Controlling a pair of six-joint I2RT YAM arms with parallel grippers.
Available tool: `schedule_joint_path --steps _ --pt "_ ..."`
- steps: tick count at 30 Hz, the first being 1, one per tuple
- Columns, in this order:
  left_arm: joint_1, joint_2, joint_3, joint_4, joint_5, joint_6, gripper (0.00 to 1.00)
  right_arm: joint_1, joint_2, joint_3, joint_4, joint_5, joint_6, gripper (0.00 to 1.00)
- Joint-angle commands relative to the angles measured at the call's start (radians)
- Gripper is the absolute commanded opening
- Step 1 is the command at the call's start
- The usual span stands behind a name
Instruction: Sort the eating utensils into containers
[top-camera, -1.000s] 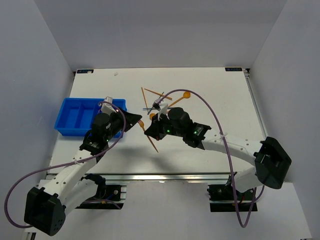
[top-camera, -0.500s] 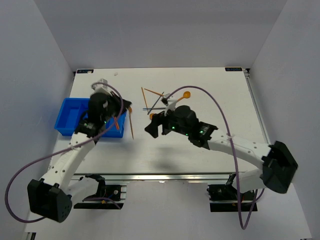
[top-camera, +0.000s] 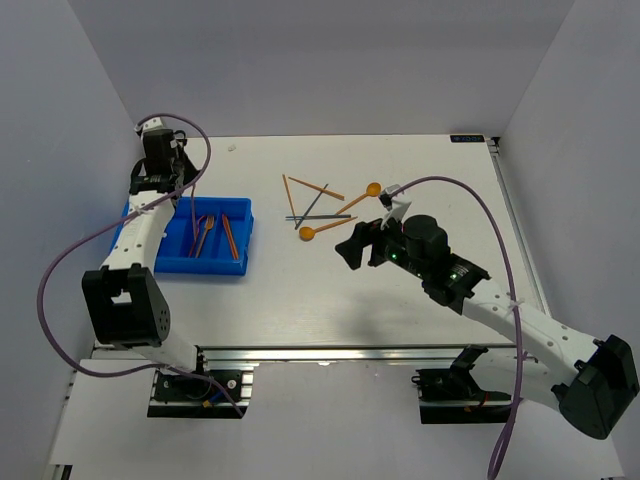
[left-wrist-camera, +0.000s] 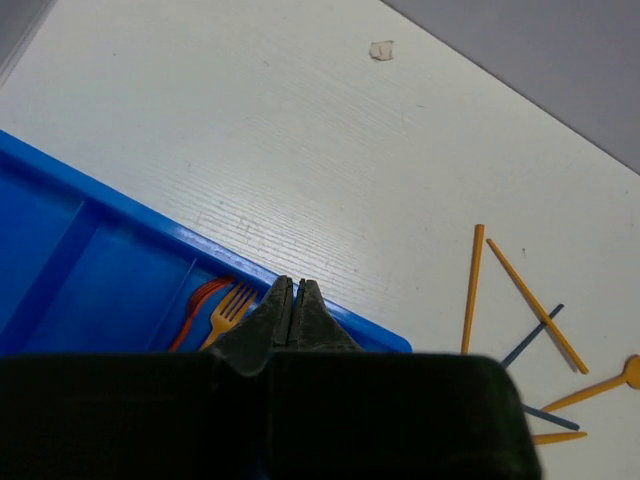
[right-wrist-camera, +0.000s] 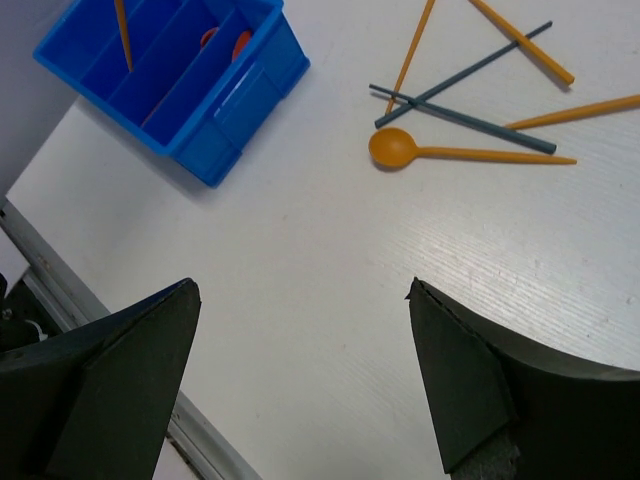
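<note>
Since half a second ago, the left arm has swung to the table's (top-camera: 300, 300) back-left corner, and the right arm has drawn back from the loose pile. The left gripper (left-wrist-camera: 295, 300) hangs over the blue bin's (top-camera: 240, 235) far rim, jaws pressed together on a thin orange utensil. A red fork (left-wrist-camera: 197, 300) and an orange fork (left-wrist-camera: 228, 308) lie in the bin below it. The right gripper (right-wrist-camera: 300, 300) is spread wide and empty above bare table. Orange sticks (top-camera: 288, 195), dark blue sticks (top-camera: 312, 205) and orange spoons (top-camera: 308, 232) lie mid-table, well apart from the bin.
</note>
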Motion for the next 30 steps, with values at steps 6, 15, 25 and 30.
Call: schedule_joint_path --steps 6,15,25,30 --pt "0.043 0.026 -0.096 0.154 0.033 -0.1 0.0 -0.007 -0.034 -0.035 -0.002 -0.02 -0.039 0.89" --pt "0.043 -0.036 -0.341 0.265 -0.007 -0.226 0.0 -0.007 -0.031 -0.031 0.0 -0.052 -0.038 0.89" --pt "0.043 -0.125 -0.273 0.165 -0.042 -0.214 0.69 -0.006 0.053 0.012 -0.023 0.033 -0.012 0.89" --pt "0.042 -0.228 -0.185 0.033 -0.027 -0.139 0.98 -0.01 0.252 0.135 -0.119 0.175 0.033 0.89"
